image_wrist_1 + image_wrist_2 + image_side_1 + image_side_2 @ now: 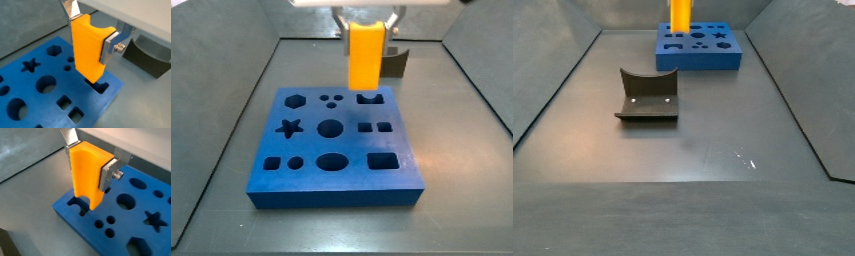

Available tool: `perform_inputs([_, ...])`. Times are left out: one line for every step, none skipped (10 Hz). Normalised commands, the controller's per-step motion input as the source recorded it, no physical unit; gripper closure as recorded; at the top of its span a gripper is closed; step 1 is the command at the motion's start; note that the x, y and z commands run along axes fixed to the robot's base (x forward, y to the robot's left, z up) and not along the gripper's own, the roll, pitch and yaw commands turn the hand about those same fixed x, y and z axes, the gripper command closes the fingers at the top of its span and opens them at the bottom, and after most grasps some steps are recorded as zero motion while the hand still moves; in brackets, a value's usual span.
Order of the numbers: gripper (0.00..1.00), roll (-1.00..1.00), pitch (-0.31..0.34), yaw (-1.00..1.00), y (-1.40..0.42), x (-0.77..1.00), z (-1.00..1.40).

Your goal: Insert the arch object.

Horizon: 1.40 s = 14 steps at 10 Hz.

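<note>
The arch object is a bright orange elongated block held upright, curved notch at its upper end. It shows in both wrist views and both side views. My gripper is shut on its upper part, one silver finger on each side. It hangs over the blue board. The block's lower end is right over the arch-shaped hole at the board's corner. It has not yet entered the hole.
The board has several other holes: star, hexagon, circles, squares. The dark fixture stands on the grey floor away from the board, also seen behind the gripper. Grey walls enclose the floor.
</note>
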Motion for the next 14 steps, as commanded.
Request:
perform_inputs([1.00, 0.20, 0.027, 0.02, 0.04, 0.06, -0.28])
perform_inputs([1.00, 0.06, 0.000, 0.01, 0.03, 0.09, -0.41])
perform_inputs([1.00, 0.00, 0.000, 0.06, 0.01, 0.14, -0.40])
perform_inputs([1.00, 0.00, 0.000, 0.09, 0.02, 0.19, -0.40])
perform_inputs([1.00, 0.03, 0.026, 0.15, 0.06, 0.25, -0.40])
perform_inputs([1.00, 0.04, 0.043, 0.20, 0.10, 0.28, -0.39])
perform_inputs([1.00, 0.04, 0.043, 0.19, 0.11, 0.27, -0.38])
perform_inputs([1.00, 0.02, 0.031, 0.14, 0.05, 0.25, -0.41])
perform_inputs([1.00, 0.00, 0.020, 0.07, 0.00, 0.25, -0.46])
perform_inputs([1.00, 0.00, 0.000, 0.00, 0.00, 0.17, -0.48])
perform_inputs([1.00, -0.03, 0.000, -0.17, 0.00, 0.10, -0.48])
perform_inputs([1.00, -0.06, -0.010, -0.19, 0.00, 0.00, -0.56])
perform_inputs([1.00, -0.04, -0.054, -0.14, 0.00, -0.02, -0.65])
perform_inputs([1.00, 0.00, -0.070, -0.07, 0.00, -0.04, -0.68])
